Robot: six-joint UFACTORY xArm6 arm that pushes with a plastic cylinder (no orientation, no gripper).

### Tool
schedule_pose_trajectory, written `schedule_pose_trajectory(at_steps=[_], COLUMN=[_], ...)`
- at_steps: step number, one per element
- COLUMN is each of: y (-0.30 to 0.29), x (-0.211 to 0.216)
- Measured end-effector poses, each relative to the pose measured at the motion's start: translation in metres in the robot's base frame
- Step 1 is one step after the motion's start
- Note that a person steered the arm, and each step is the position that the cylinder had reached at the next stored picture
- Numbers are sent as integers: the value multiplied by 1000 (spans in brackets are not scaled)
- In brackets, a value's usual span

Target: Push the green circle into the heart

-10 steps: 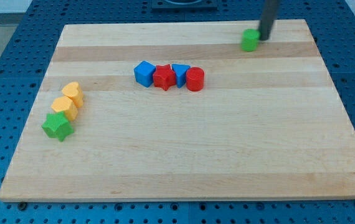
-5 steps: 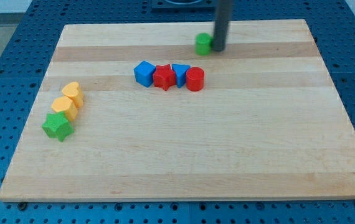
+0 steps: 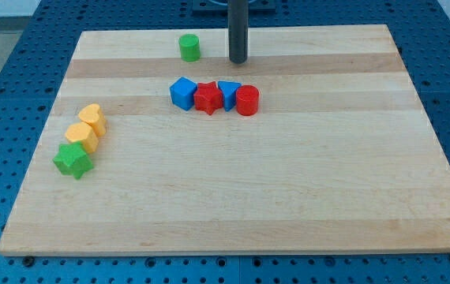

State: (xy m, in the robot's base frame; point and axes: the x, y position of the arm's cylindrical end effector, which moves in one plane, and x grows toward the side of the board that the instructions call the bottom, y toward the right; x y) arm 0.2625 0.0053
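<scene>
Wooden board [image 3: 288, 197], no writing; my tip [image 3: 238, 61] right of green circle [image 3: 189, 48], apart; no claw.

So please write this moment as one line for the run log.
task: green circle to heart | green circle: near view's top | my tip: to its right, apart | yellow heart: far left, untouched

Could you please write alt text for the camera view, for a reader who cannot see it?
My tip stands apart, to the right of the green circle, near the board's top edge. The yellow heart lies far off at the left.
</scene>
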Motion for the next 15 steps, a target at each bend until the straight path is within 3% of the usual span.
schedule_pose_trajectory(at_steps=[2,3,4,5,6,7,8,9,11,12,13,15], y=[-139,-158,-98,-74,-79,-130,-184,-205,-220,-247,-247,-218], x=[14,25,25,-2,-47,-49,14,49,29,41,68,46])
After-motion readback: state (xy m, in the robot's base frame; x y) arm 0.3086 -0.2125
